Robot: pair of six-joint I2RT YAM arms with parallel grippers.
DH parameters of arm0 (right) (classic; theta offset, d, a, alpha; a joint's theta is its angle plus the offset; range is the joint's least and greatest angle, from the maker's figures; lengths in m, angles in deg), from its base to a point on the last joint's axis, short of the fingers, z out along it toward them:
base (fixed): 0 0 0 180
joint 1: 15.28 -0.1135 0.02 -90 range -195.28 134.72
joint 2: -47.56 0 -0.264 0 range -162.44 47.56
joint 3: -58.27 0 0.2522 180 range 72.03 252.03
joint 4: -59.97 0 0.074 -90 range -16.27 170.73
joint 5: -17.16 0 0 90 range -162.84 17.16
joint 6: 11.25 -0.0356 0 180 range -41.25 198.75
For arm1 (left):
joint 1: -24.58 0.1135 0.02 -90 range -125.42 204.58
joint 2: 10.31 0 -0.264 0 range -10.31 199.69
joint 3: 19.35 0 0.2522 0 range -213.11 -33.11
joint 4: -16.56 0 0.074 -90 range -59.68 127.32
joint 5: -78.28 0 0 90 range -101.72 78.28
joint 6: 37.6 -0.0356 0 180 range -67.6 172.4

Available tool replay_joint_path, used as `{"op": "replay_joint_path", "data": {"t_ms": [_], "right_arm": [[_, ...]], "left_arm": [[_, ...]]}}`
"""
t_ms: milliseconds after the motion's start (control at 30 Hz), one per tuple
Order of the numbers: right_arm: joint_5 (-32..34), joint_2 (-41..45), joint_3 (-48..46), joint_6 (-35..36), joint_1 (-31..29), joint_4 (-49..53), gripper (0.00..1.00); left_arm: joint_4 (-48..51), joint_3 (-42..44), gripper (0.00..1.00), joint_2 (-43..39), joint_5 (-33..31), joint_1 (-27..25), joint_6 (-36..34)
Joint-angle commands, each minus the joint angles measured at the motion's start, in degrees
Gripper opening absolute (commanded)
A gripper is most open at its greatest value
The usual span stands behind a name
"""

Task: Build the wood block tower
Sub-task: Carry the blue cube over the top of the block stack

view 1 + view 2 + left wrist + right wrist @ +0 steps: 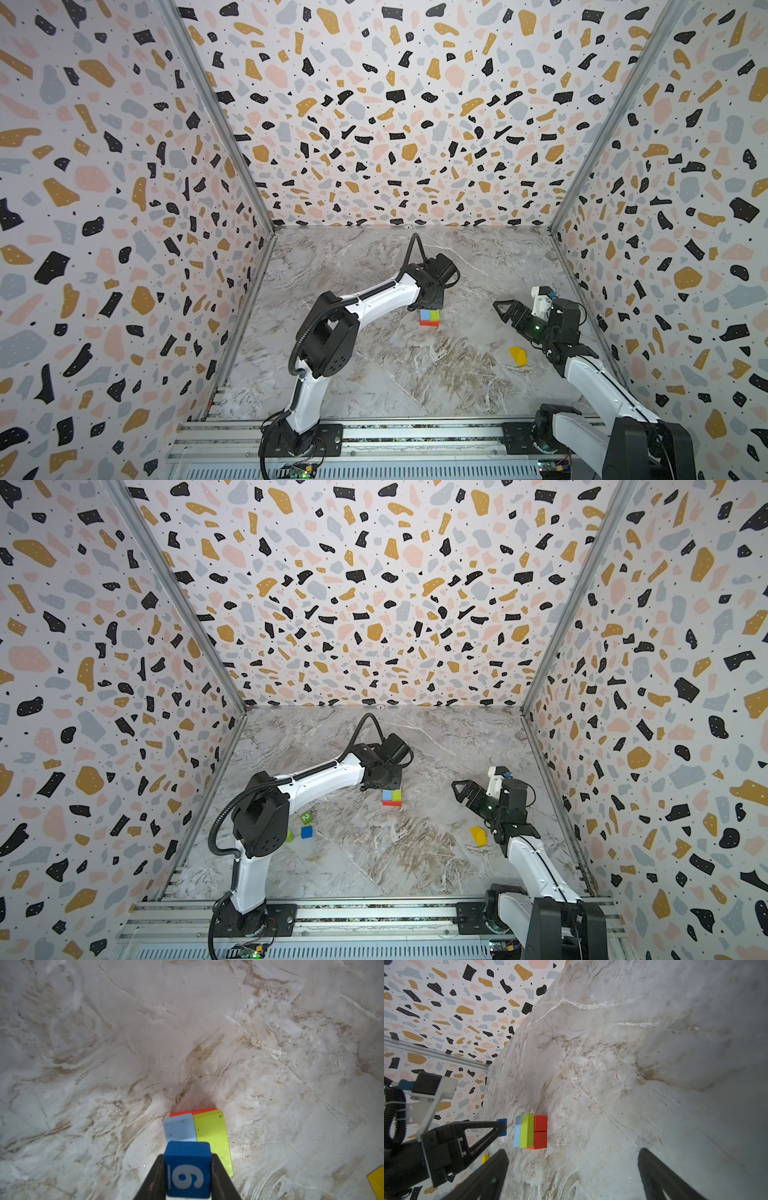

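Left gripper (pixel 187 1157) clamps the numbered blue cube (pixel 187 1176) just above the part-built tower (pixel 209 1132), evidently poised for stacking; right gripper (pixel 573 1152) stands spread, empty.

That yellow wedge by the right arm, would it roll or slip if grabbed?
The yellow wedge probably won't roll: it rests on a flat face. Its sloped face might let a grip slide; the flat sides look safer. It seems rigid.
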Motion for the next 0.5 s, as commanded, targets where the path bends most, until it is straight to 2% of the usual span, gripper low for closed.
{"op": "replay_joint_path", "data": {"t_ms": [0,467], "right_arm": [[-1.6,-0.6,-0.3,-0.8,0.5,-1.2,0.99],[-2.8,-0.9,-0.8,-1.2,1.2,-2.2,0.99]], "left_arm": [[1.2,-2.6,0.3,1.2,-1.0,-1.0,1.2],[1.6,-1.1,0.3,1.4,-2.2,-2.5,2.6]]}}
